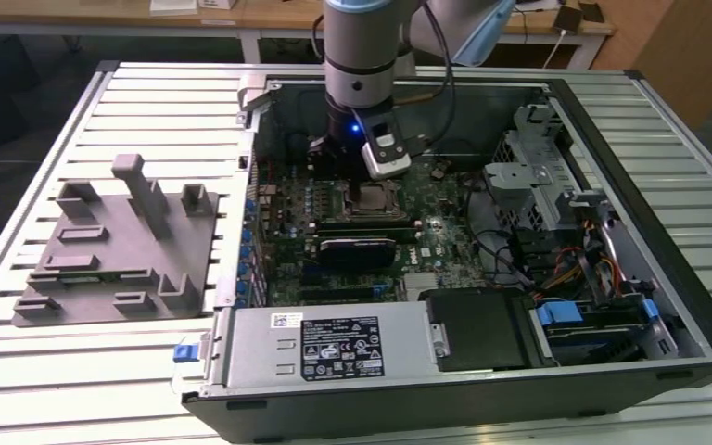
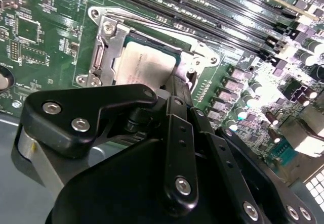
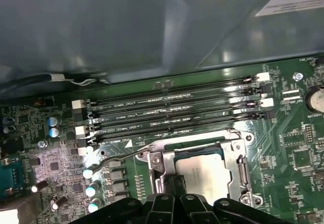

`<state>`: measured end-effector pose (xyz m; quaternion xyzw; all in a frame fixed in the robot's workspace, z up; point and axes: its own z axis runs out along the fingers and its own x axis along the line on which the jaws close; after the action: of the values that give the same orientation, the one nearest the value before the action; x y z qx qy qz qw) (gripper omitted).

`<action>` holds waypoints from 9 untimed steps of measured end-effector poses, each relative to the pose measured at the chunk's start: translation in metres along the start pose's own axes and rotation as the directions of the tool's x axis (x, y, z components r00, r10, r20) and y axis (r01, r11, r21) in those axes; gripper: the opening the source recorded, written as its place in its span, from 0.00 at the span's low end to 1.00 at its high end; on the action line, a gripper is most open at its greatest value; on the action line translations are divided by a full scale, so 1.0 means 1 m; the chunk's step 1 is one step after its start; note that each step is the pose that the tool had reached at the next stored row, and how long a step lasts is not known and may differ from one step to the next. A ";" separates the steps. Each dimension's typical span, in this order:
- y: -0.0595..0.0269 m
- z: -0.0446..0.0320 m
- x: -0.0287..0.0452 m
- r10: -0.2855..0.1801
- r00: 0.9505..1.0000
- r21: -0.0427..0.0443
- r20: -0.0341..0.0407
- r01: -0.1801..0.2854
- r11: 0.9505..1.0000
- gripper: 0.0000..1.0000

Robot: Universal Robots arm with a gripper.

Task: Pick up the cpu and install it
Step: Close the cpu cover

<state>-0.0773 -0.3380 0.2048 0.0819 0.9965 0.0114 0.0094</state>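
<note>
The cpu (image 1: 370,197) is a small square chip with a silvery-grey top. It lies flat inside the black socket frame (image 2: 107,47) on the green motherboard, and both wrist views show it there (image 2: 147,64) (image 3: 203,169). My gripper (image 1: 374,178) hangs straight over the socket inside the open computer case. Its black fingers are drawn together, with their tips (image 2: 175,85) (image 3: 175,181) at the chip's near edge. Nothing is held between them. The socket's metal bracket (image 3: 238,168) surrounds the chip.
A grey tray (image 1: 108,250) with upright pegs lies on the slatted table at the exterior view's left. Inside the case are a black finned block (image 1: 356,250), memory slots (image 3: 172,115), a power supply (image 1: 319,348) and a drive cage with cables (image 1: 541,185).
</note>
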 end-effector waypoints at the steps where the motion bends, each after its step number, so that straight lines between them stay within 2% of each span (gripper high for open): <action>1: -0.0001 0.0004 0.0005 0.000 1.000 0.000 0.000 0.000 1.000 0.11; 9: -0.0004 0.0031 0.0018 0.000 1.000 0.000 0.000 0.000 1.000 0.11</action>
<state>-0.0791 -0.3380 0.2016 0.0820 0.9965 0.0113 0.0094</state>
